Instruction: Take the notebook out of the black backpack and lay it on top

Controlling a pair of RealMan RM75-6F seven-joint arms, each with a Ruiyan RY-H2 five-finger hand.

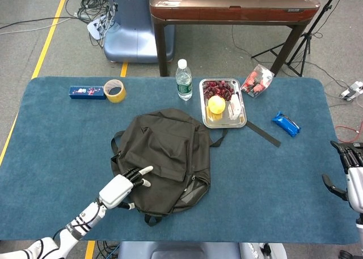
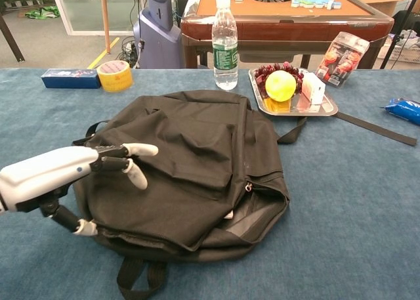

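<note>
While the backpack lies flat, tray and bottle stand behind.

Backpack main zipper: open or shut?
Open. The black backpack gapes along its near right edge in the chest view, dark interior showing.

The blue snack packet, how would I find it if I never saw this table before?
Start at the big black backpack in the middle of the blue table, then look to the silver tray of fruit behind it. Go on toward the robot's right side: the blue snack packet lies alone on the cloth there. It is small, shiny and crinkled, unlike the long flat blue box by the yellow tape roll.
</note>
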